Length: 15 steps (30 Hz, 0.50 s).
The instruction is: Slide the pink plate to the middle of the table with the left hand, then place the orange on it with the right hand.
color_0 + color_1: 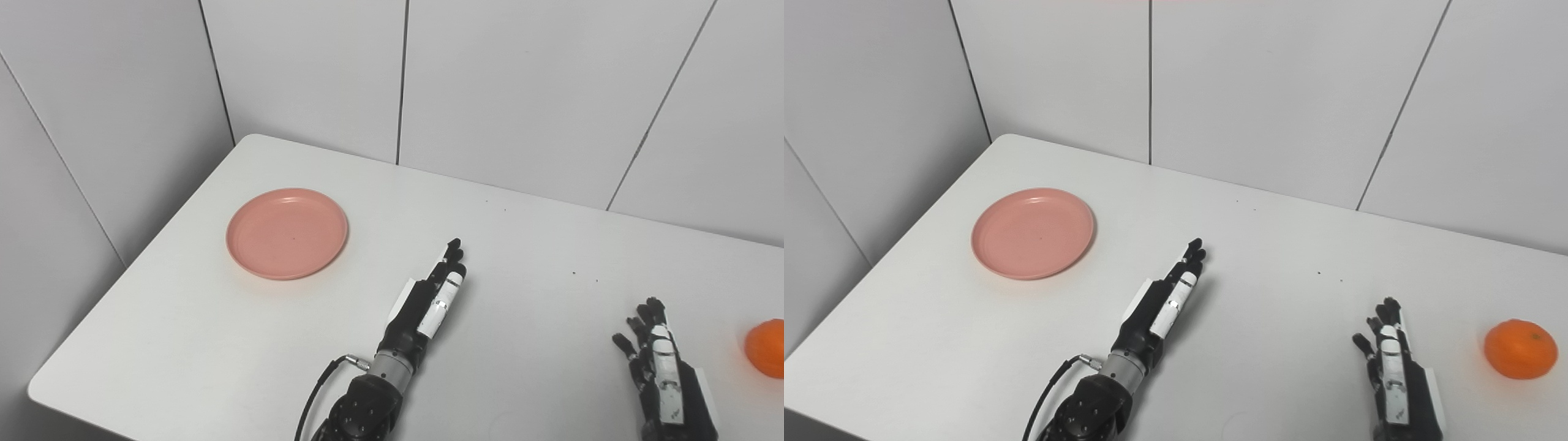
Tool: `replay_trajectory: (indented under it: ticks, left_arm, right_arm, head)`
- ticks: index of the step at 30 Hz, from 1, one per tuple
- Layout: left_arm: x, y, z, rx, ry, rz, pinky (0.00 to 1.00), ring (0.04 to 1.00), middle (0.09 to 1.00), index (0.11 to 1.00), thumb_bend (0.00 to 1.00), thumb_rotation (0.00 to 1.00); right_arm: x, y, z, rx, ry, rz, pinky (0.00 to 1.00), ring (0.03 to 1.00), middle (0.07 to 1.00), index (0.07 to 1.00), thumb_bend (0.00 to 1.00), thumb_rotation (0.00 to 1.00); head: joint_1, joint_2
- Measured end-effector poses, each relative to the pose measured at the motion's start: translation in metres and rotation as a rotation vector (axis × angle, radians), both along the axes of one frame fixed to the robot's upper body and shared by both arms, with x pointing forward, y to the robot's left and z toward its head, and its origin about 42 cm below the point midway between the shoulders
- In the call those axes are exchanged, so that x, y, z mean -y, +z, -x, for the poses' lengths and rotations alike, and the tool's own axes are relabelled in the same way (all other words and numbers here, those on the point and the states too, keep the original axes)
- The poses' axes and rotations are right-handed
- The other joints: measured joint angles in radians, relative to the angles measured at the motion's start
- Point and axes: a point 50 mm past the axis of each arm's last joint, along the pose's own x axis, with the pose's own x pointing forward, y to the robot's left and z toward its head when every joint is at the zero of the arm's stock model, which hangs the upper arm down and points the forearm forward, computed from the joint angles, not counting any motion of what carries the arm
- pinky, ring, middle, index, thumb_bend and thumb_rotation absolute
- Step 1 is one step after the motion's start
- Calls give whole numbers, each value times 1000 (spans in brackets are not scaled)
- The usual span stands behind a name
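Both robot hands, left (1167, 300) and right (1393, 361), rest spread on the table (1274, 245) (pink plate (1033, 233) and orange (1520, 348) untouched).

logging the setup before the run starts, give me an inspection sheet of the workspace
surface: white table, a few dark specks right of the middle
job's things: pink plate on the table's left part, nothing on it; orange at the right, on the table
clutter: nothing seen
hands: left hand open, fingers stretched out over the middle, right of the plate and apart from it; right hand open, left of the orange, apart from it
cables: black cable at the left wrist
surroundings: grey panelled walls behind and to the left
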Motion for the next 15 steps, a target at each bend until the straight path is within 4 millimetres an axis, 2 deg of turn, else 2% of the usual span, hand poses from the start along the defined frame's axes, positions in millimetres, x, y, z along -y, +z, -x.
replay_trajectory:
  ticks: [4, 7, 15]
  left_arm:
    - [-2, 3, -2, 8, -6, -11, 1000, 1000, 1000, 1000, 321, 1000]
    - [-6, 8, -5, 28, -13, -13, 1000, 1000, 1000, 997, 387, 1000]
    - [-27, 40, -16, 135, -13, 2, 990, 990, 1000, 979, 428, 1000]
  right_arm:
    - [0, 0, 0, 0, -4, 2, 1000, 1000, 1000, 1000, 97, 1000]
    - [-1, 0, 0, 0, -12, 4, 1000, 1000, 1000, 1000, 95, 1000]
    - [-4, 0, 0, 0, -21, -1, 1000, 1000, 1000, 1000, 84, 1000]
  head:
    - [18, -8]
    - [17, -12]
    - [20, -15]
